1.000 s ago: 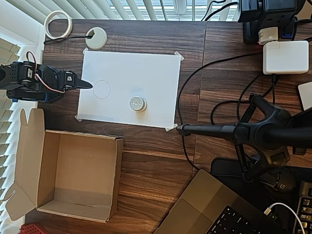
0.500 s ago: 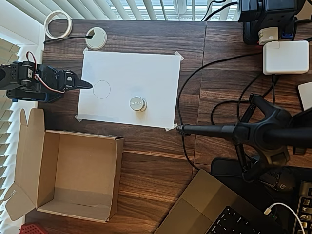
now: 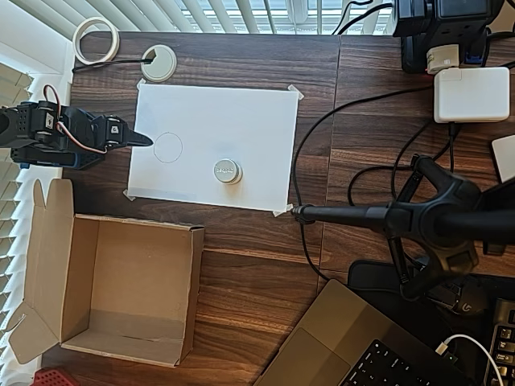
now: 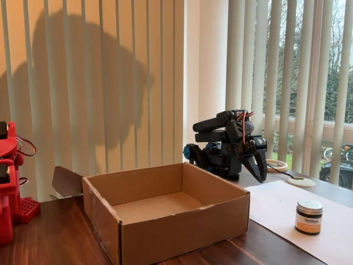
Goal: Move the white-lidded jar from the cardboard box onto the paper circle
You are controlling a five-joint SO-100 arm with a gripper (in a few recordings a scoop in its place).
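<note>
Nothing has shifted against the two earlier overhead pictures: arm, jar, box and sheet all lie where they did.

The dark brown wood-grain worktop [image 3: 257,265] carries everything. On it, at the lower left of the overhead view, stands the large plain brown corrugated cardboard box [image 3: 121,289], rectangular, open at the top, with a flap folded out along its left side; its floor is bare matt card [image 4: 160,207]. Above it in the overhead view lies a white rectangular sheet of paper [image 3: 233,129], smooth and flat, taped to the wood at its corners.

The black arm with red and white wires [image 3: 56,133] stands at the left edge of the overhead view, folded low, its pointed claw [image 3: 138,140] reaching just over the left edge of the sheet. In the fixed view the claw [image 4: 258,168] hangs downward behind the box, above the worktop, its two dark fingers close together with nothing between them; it looks clenched and empty.

On the sheet a thin pencil-outlined paper circle [image 3: 168,147] sits near the left edge, just beside the claw tip. The small short cylindrical white-lidded jar [image 3: 228,171] stands upright on the same sheet, to the right of and below that circle, apart from it and well outside the box. The fixed view shows its dark body with a pale label and a rounded grey-white lid [image 4: 309,216].

Near the top left of the worktop lie a white tape ring [image 3: 96,39] and a flat white disc [image 3: 158,62].
</note>
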